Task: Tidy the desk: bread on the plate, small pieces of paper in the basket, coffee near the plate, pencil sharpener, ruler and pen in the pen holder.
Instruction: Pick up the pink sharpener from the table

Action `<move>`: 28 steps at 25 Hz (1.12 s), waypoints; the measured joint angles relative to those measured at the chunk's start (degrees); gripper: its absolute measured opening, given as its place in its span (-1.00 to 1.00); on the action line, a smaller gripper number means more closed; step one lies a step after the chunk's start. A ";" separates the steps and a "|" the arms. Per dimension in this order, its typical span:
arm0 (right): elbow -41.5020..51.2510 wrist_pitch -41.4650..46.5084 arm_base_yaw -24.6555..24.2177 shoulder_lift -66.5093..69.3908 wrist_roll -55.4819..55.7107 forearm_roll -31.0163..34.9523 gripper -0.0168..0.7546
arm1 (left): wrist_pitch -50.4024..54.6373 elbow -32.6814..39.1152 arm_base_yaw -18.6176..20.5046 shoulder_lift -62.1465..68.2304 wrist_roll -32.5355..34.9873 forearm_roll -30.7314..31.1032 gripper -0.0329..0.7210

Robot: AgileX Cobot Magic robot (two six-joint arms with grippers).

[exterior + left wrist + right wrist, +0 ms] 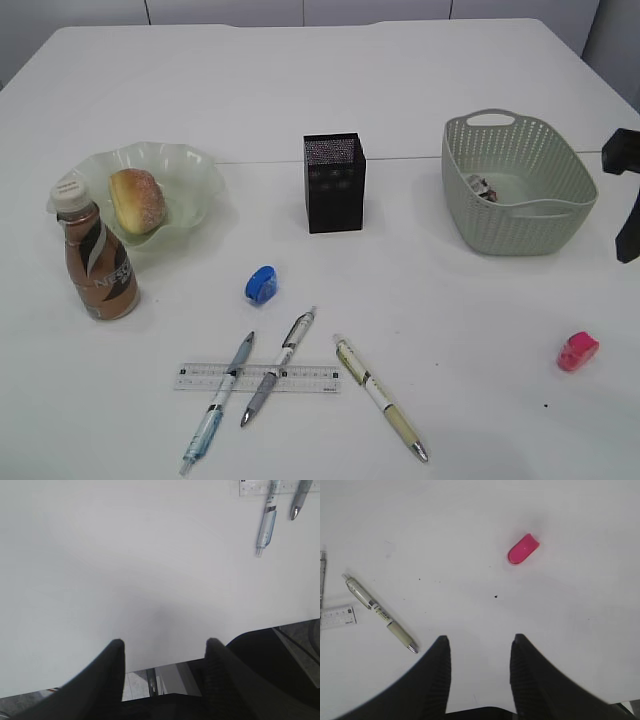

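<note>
Right wrist view shows my right claw [479, 652] with its fingers spread apart and nothing between them, hanging over bare table [570, 630]. Just ahead of it and a little right lies the pink sharpener [523, 549], well clear of the fingers. My left claw [165, 657] is likewise spread and empty, over the table's near edge.

I take the black pen holder [334, 182] as my landmark. To its right stands the basket [517, 183] with a scrap of paper [478, 185] inside. To its left sits the plate [190, 180] carrying the bread [137, 200], and the coffee bottle [97, 262] stands upright just in front of that plate. In front of the holder, slightly left, lies the blue sharpener [261, 285]. Farther forward is the ruler [300, 378], with the blue pen [218, 402] and grey pen [278, 366] lying across it; the cream pen [380, 397] rests just right of the ruler's end. The pink sharpener is far forward and right of the holder.
</note>
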 joint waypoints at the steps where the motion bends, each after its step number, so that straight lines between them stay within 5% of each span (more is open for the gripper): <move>1: 0.00 -0.08 0.00 0.28 0.01 0.00 -0.12 | 0.00 0.00 0.00 0.00 0.00 0.00 0.05; 20: 0.00 -4.02 0.00 14.03 3.21 -1.37 -0.12 | 0.00 0.00 0.00 0.00 0.00 0.00 0.04; 28: 0.00 -4.19 0.00 19.87 22.43 -1.93 -0.10 | 0.03 0.00 0.00 0.00 0.00 0.00 0.03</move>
